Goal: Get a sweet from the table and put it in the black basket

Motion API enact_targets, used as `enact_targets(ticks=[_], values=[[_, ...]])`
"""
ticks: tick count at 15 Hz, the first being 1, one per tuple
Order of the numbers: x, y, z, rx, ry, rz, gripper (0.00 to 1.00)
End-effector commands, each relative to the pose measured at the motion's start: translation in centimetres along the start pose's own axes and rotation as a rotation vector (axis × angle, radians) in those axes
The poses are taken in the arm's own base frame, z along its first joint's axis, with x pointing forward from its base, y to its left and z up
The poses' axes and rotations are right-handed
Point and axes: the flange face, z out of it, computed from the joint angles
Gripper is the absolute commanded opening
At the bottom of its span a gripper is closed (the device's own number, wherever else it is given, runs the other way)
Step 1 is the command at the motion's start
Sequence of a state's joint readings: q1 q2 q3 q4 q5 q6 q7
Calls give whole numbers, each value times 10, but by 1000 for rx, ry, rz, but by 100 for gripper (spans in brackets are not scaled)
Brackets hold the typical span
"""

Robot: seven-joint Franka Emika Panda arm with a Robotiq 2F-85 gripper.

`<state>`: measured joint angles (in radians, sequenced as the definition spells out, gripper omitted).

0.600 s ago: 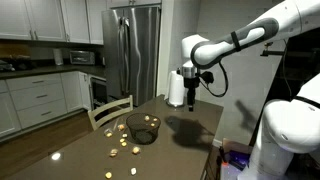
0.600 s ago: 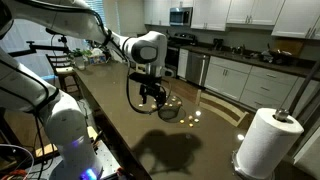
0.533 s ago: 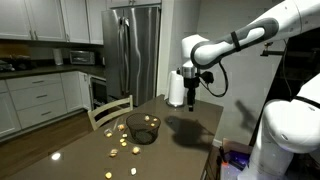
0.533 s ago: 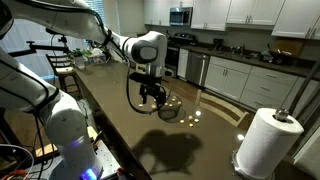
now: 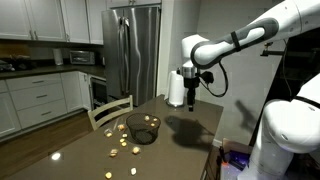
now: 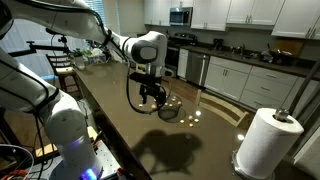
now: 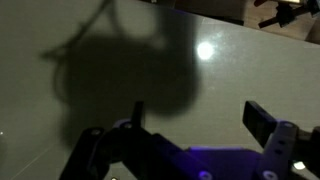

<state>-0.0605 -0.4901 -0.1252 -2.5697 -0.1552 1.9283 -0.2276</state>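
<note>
The black basket (image 5: 141, 128) stands on the dark brown table (image 5: 185, 135), and it also shows in an exterior view (image 6: 168, 112). Several small golden sweets (image 5: 121, 149) lie on the table in front of and beside it; some glint past the basket (image 6: 192, 118). My gripper (image 5: 190, 92) hangs in the air above the table, to the side of the basket and apart from it (image 6: 152, 96). In the wrist view the gripper (image 7: 200, 118) is open and empty over bare glossy tabletop (image 7: 230, 70); neither basket nor sweets show there.
A paper towel roll (image 5: 176, 90) stands on the table's far end (image 6: 268, 140). A wooden chair (image 5: 110, 110) sits at the table's side. White kitchen counters (image 5: 35, 95) and a steel fridge (image 5: 133, 50) line the walls.
</note>
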Motion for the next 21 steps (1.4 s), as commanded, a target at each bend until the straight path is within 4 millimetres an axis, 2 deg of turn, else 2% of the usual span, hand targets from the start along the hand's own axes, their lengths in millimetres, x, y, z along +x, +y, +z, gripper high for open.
enact_targets(ticks=[1, 5, 13, 17, 21], values=[[8, -2, 2, 3, -5, -19, 100], [35, -21, 3, 18, 20, -76, 100], [109, -81, -5, 96, 90, -198, 100], [147, -112, 8, 169, 45, -244, 100], [185, -146, 31, 240, -3, -305, 100]])
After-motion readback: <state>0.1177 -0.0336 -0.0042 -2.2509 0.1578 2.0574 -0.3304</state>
